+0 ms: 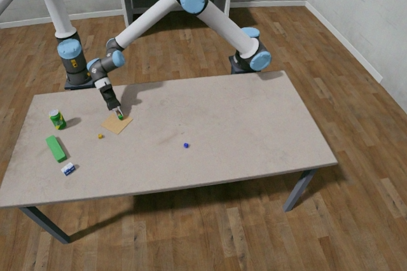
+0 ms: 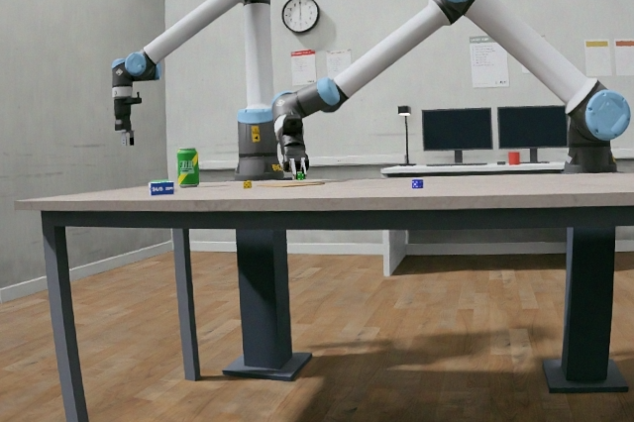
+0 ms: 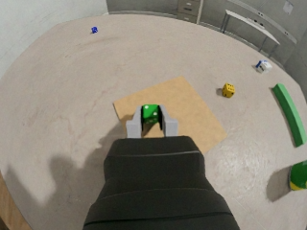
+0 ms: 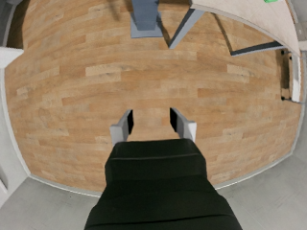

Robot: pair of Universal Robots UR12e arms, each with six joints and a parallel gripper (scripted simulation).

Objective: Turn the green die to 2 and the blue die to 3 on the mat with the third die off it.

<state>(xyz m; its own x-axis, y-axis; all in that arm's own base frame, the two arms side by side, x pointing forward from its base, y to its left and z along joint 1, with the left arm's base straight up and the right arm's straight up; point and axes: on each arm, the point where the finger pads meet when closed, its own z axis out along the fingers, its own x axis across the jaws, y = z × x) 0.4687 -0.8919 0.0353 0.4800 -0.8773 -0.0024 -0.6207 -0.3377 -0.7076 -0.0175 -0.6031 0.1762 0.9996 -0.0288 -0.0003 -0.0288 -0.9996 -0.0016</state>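
My left gripper (image 1: pixel 118 115) (image 2: pixel 298 169) (image 3: pixel 151 112) is shut on the green die (image 1: pixel 120 118) (image 2: pixel 299 175) (image 3: pixel 150 111), low over the back corner of the tan mat (image 1: pixel 114 126) (image 3: pixel 192 110). Whether the die touches the mat is unclear. White pips show on it, but I cannot read its top number for sure. The blue die (image 1: pixel 186 145) (image 2: pixel 417 183) (image 3: pixel 94 30) lies on the table, well off the mat. The yellow die (image 1: pixel 100 136) (image 2: pixel 247 184) (image 3: pixel 228 90) lies off the mat, near its front-left edge. My right gripper (image 2: pixel 127 138) (image 4: pixel 152 116) is open and empty, high beyond the table's left end.
A green and yellow can (image 1: pixel 57 119) (image 2: pixel 187 167) (image 3: pixel 299 175) stands left of the mat. A long green block (image 1: pixel 56 148) (image 3: pixel 290 114) and a small blue and white box (image 1: pixel 68 168) (image 2: pixel 161 187) (image 3: pixel 263 66) lie nearer the table's front left.
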